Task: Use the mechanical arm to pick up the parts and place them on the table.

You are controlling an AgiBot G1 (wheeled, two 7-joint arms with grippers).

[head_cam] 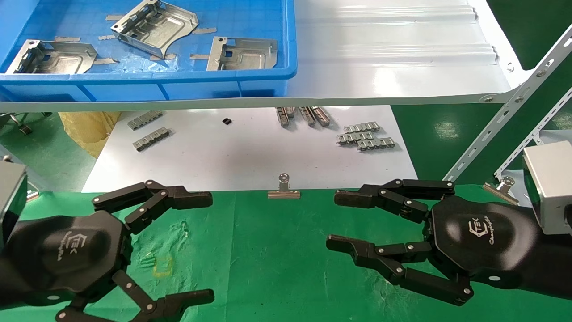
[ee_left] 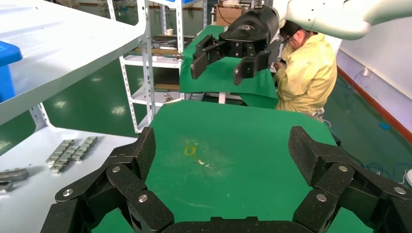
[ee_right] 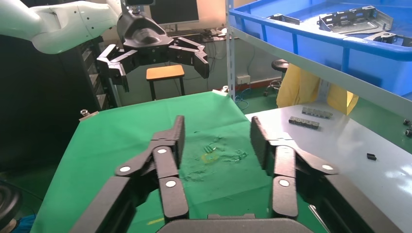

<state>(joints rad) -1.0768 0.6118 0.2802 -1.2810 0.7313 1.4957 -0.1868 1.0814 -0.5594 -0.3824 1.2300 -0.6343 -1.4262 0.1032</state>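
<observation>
Three silver sheet-metal parts lie in the blue bin (head_cam: 147,85) on the white shelf: one at the left (head_cam: 51,57), one tilted in the middle (head_cam: 154,27), one at the right (head_cam: 243,53). My left gripper (head_cam: 208,248) hovers open and empty over the green table (head_cam: 268,250) at the near left. My right gripper (head_cam: 335,219) is open and empty over the table at the right. The left wrist view shows my left fingers (ee_left: 138,155) spread above a yellow mark (ee_left: 190,149). The right wrist view shows the parts (ee_right: 354,19) in the bin.
The glossy white ribbed shelf (head_cam: 393,58) overhangs a flat white sheet (head_cam: 250,152) with small link strips (head_cam: 365,136). A silver binder clip (head_cam: 283,188) sits at the cloth's far edge. Perforated metal braces (head_cam: 505,120) stand at the right.
</observation>
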